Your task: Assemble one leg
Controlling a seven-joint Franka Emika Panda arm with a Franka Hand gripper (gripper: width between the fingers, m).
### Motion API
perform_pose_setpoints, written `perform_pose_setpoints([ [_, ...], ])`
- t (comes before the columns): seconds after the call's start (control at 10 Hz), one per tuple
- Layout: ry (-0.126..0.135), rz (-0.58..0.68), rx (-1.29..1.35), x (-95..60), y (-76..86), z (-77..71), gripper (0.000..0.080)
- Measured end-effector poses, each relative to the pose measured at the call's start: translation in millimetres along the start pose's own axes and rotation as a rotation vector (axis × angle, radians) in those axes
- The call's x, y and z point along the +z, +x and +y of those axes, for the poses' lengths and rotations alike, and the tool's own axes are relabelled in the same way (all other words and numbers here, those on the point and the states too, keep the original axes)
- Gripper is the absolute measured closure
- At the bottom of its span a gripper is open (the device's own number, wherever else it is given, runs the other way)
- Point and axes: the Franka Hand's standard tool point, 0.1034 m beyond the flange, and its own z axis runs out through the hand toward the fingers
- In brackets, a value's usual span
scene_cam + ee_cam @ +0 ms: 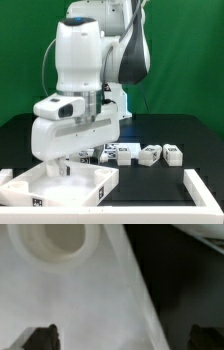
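Several small white legs with black tags lie in a row on the black table in the exterior view: one [122, 152], one [150, 153] and one [173, 154]. None shows in the wrist view. The large white square panel [88, 187] lies at the front on the exterior view's left. My gripper [64, 168] hangs low over the panel's back part, well apart from the legs. In the wrist view my gripper [125, 339] is open. Its dark fingertips [40, 337] stand wide apart, with the panel's surface [70, 297], its edge and a round hole [55, 241] below. It holds nothing.
A white L-shaped bar [197, 186] lies on the table at the front on the exterior view's right. Another white piece [5, 178] shows at the left edge. A green wall stands behind the arm.
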Motion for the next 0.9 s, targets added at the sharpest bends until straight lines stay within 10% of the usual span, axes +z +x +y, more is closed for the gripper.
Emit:
perform_pose_setpoints([
  [0.2, 0.001, -0.002, -0.001, 6.0, 1.4, 0.3, 0.0151],
  [0.6, 0.046, -0.028, -0.007, 11.7, -3.3, -13.3, 0.0647],
  [0.9, 0.042, -0.02, -0.147, 12.3, -0.5, -19.0, 0.0713],
])
